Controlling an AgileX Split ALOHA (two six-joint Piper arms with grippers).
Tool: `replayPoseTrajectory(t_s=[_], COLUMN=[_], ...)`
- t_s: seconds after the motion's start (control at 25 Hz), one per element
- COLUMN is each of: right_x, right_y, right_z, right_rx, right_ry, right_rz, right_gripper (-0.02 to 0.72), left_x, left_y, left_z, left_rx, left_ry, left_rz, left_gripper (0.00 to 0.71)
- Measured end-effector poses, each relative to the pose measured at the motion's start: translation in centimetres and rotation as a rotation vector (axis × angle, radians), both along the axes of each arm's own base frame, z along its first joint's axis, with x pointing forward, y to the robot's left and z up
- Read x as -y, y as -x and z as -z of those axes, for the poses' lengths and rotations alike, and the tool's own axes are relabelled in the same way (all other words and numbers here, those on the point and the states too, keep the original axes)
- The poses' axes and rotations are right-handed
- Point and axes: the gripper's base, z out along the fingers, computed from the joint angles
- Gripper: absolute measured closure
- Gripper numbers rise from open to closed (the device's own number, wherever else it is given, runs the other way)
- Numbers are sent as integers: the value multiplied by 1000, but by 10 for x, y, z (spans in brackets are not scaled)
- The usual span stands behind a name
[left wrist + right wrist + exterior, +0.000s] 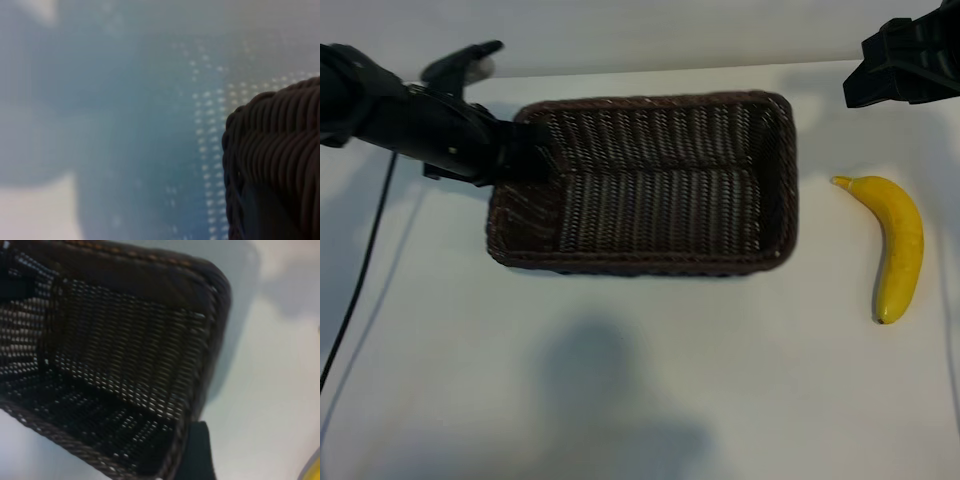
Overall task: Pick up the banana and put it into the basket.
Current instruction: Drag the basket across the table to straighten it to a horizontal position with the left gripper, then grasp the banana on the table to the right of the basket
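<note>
Banana (898, 246) right of basket (775, 180): light, smooth, bruisable, likely best pinched mid-curve; left gripper (525, 152) closed on basket's left rim.

The basket (650, 180) is dark-brown woven wicker, ribbed and rough, with a braided rim. The banana (900, 245) has smooth, slightly glossy yellow skin. The table (620, 380) is matt white.
</note>
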Motion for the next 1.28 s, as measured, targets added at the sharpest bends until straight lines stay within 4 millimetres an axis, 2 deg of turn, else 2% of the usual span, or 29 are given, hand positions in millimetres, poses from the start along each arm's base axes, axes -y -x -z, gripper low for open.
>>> replayPoseTrajectory(t_s=[0.28,0.6,0.68,0.88,0.96,1.12,1.28], right_x=[0,0,0,0,0,0,0], right_y=[0,0,0,0,0,0,0], right_z=[0,0,0,0,0,0,0], right_rx=[0,0,0,0,0,0,0], right_ry=[0,0,0,0,0,0,0], right_rz=[0,0,0,0,0,0,0], right_gripper=[98,98,98,98,98,98,98], left_x=[4,4,5,7,9,13,14], left_y=[-3,-4,-3,-2,-2,-9,-11], left_z=[18,18,18,16,14,-3,-36], left_rx=[-48,-60,-67,-89,-96,-82,-15], left_ry=[-6,3,7,33,44,71,75], left_rz=[-50,-69,-64,-55,-41,5,38], left_gripper=[554,548,491,192,118,90,91])
